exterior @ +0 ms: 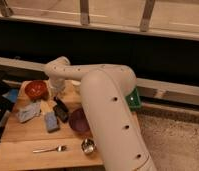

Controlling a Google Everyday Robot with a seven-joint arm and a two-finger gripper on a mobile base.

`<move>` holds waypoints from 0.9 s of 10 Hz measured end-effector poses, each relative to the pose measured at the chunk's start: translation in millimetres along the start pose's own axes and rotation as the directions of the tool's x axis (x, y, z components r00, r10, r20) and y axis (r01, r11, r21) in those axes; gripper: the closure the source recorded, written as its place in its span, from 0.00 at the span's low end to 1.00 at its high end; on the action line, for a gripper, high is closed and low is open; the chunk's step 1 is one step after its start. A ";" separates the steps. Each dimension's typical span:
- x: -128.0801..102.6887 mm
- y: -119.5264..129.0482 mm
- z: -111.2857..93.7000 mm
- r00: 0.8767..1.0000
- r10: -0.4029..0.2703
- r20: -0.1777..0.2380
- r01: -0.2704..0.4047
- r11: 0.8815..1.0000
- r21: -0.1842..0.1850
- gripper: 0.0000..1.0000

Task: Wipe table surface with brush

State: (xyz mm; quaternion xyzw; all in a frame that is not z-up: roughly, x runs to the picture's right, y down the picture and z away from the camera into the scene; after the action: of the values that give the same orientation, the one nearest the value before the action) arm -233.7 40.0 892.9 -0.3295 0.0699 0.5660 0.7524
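The table surface [28,137] is a light-brown plank top at the lower left. My white arm crosses it from the lower right. My gripper [53,93] hangs low over the back of the table, just right of a red bowl [35,89] and just behind a flat dark block [61,111]. I cannot make out the brush; it may be hidden by the gripper or the arm.
A blue-grey pad [51,121], a pale blue packet [29,111], a purple bowl [79,120], a fork [50,149] and a metal cup [88,146] lie on the table. A green tray [134,98] shows behind the arm. A black frame [0,97] stands at the left edge.
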 end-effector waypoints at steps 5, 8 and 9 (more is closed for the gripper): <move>-24.5 -36.1 -4.7 0.999 0.046 0.012 -0.047 0.998 0.038 1.00; -43.5 -6.0 3.8 1.000 -0.007 0.020 0.007 1.000 0.010 1.00; -42.2 -0.1 5.9 1.000 -0.019 0.019 0.019 1.000 0.001 1.00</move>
State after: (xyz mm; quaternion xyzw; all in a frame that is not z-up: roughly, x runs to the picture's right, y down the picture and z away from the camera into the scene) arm -250.0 9.3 917.7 -0.3244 0.0599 0.5619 0.7586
